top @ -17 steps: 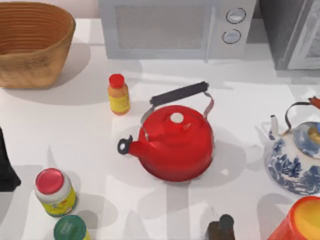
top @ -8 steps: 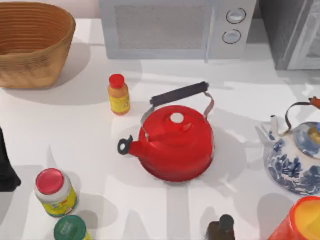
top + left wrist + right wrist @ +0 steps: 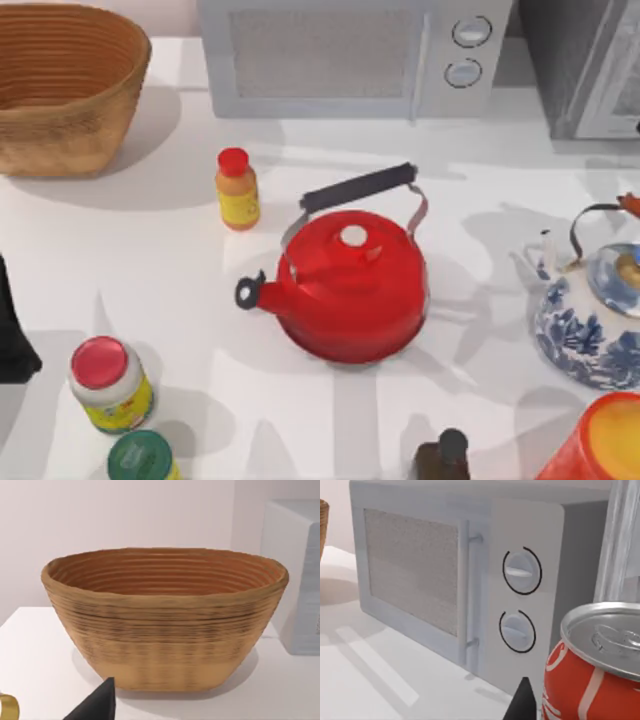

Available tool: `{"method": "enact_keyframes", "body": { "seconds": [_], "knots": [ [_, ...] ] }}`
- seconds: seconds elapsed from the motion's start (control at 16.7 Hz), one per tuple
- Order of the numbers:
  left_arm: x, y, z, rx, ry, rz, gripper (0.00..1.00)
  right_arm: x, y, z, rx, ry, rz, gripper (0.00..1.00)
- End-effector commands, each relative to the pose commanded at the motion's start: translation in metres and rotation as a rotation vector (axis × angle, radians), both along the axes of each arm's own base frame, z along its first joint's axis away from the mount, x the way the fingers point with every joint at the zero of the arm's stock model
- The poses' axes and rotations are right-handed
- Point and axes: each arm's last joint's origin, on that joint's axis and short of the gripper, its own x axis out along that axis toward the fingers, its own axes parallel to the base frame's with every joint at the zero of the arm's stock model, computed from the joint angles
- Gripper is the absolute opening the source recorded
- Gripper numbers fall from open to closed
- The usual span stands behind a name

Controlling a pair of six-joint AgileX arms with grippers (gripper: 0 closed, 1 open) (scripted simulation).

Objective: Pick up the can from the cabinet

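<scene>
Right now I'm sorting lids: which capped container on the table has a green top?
The green-capped jar at the top view's bottom left edge; the small bottle and bigger jar have red caps.

The can [image 3: 592, 665] (right wrist view) is cut off by the frame's edge.

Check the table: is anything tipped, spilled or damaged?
Nothing stands out. The red kettle, bottles and blue-and-white teapot stand upright, nothing spilled. The can is upright close by the right wrist camera.
</scene>
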Motion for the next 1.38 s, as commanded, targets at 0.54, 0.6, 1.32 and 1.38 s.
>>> {"method": "enact_keyframes", "body": {
  "seconds": [0.54, 0.6, 1.32, 1.38],
  "knots": [
    [0.0, 0.0, 0.0, 0.0, 0.0, 0.0, 1.0, 0.005, 0.002, -0.055, 0.003, 0.055, 0.011, 0.0],
    [0.0, 0.0, 0.0, 0.0, 0.0, 0.0, 1.0, 0.005, 0.002, -0.055, 0.003, 0.055, 0.011, 0.0],
    [0.0, 0.0, 0.0, 0.0, 0.0, 0.0, 1.0, 0.018, -0.013, -0.043, 0.049, 0.08, -0.071, 0.0],
    [0.0, 0.0, 0.0, 0.0, 0.0, 0.0, 1.0, 0.02, -0.006, -0.047, 0.042, 0.075, -0.053, 0.0]
  ]
}}
